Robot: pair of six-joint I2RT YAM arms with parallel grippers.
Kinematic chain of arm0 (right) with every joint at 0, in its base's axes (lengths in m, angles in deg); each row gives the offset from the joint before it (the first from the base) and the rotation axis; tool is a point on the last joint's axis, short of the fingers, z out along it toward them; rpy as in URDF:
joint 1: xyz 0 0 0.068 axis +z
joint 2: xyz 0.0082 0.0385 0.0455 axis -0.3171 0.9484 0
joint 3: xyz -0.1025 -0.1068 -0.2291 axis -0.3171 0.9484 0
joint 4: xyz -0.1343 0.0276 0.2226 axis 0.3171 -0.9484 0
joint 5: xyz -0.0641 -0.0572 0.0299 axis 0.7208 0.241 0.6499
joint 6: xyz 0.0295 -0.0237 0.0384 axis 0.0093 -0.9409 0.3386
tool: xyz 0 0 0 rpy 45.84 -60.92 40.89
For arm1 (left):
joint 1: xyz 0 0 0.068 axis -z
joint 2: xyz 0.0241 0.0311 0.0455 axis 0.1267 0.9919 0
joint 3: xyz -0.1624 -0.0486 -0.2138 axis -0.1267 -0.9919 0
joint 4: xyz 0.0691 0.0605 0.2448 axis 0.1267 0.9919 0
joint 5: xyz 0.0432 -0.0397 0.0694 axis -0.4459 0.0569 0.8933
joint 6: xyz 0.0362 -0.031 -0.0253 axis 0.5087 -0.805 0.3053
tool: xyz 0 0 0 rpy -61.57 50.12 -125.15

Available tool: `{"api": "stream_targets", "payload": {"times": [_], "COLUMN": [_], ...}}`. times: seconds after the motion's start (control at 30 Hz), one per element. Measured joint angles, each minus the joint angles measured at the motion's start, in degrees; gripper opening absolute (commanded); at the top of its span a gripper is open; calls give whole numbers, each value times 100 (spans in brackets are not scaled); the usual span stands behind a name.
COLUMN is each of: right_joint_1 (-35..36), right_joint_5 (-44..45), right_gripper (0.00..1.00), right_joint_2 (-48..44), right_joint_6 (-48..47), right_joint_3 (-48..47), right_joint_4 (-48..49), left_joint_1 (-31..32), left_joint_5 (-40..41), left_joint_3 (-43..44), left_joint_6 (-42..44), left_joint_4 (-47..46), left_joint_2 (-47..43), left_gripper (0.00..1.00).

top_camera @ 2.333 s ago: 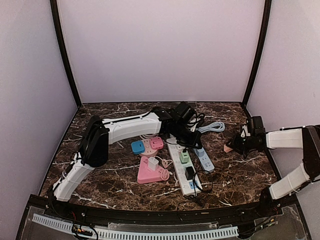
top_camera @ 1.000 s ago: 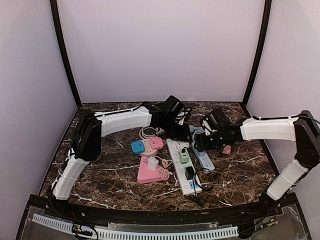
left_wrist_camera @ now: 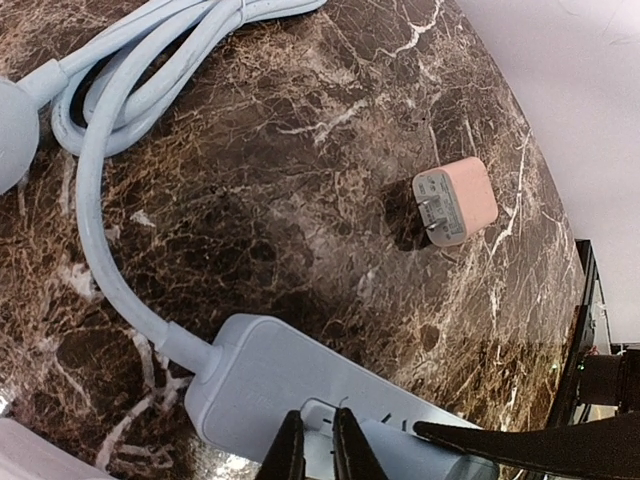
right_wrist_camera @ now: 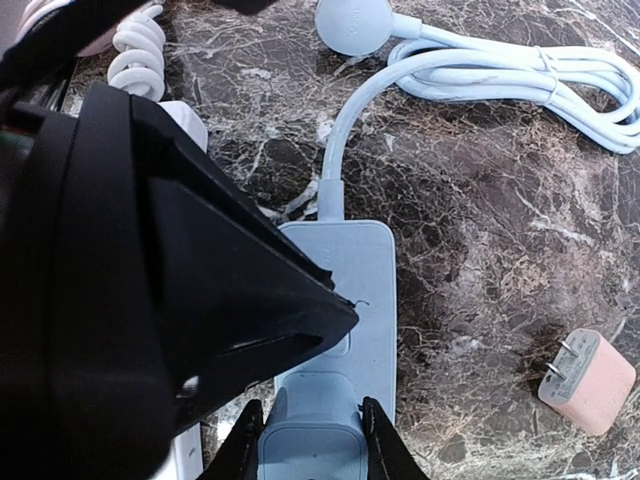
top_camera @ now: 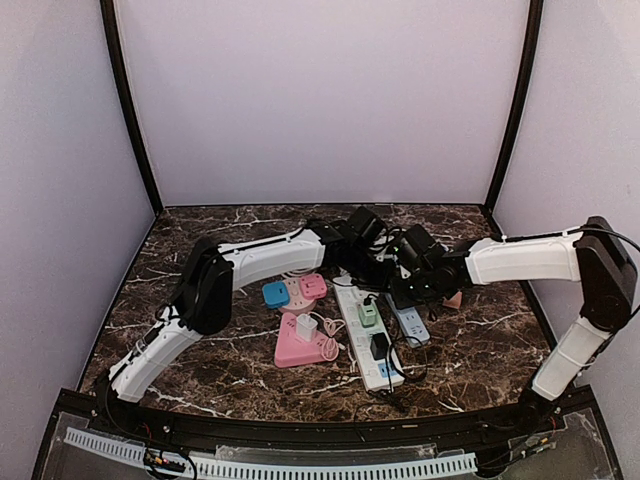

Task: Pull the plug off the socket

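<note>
Sockets nearest the arm bases sit on the marble table [top_camera: 200,360]. A pink triangular block [top_camera: 290,352] has a white plug [top_camera: 306,327] seated in it. Just to its right runs a long white strip [top_camera: 365,332] that holds a black plug [top_camera: 380,346] toward its near end and a green plug [top_camera: 368,313] farther up. Behind the pink block, a smaller pale block carries a blue cube [top_camera: 276,294] and a pink cube [top_camera: 313,286].

Right of the white strip lies the light blue strip [right_wrist_camera: 350,270], and both arms meet over it. A blue plug [right_wrist_camera: 312,410] of the same colour sits in this strip. The right gripper [right_wrist_camera: 310,440] has one finger against each side of the plug, clamped on it. The left gripper [left_wrist_camera: 320,450] is at the strip's far end, close to where the cord enters. Its two fingers are almost together with only a thin gap, and nothing shows between them. Whether the tips press on the strip cannot be told.

Beyond and to the right, a pink plug [left_wrist_camera: 455,200] lies loose on the marble, prongs bare, apart from every strip. Farthest back, the blue strip's cord [right_wrist_camera: 520,70] is bundled in a loop and ends in a round head [right_wrist_camera: 350,22].
</note>
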Motion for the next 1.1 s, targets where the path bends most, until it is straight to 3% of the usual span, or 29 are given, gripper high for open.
{"api": "stream_targets", "payload": {"times": [1.1], "right_joint_1": [61], "right_joint_5": [4], "right_gripper": [6], "right_joint_2": [-732], "right_joint_6": [426], "right_joint_3": [595], "right_joint_4": [-22], "left_joint_1": [299], "left_joint_5": [704], "left_joint_3": [313], "left_joint_6": [411], "left_joint_4": [205], "left_joint_2": [184], "left_gripper": [9]}}
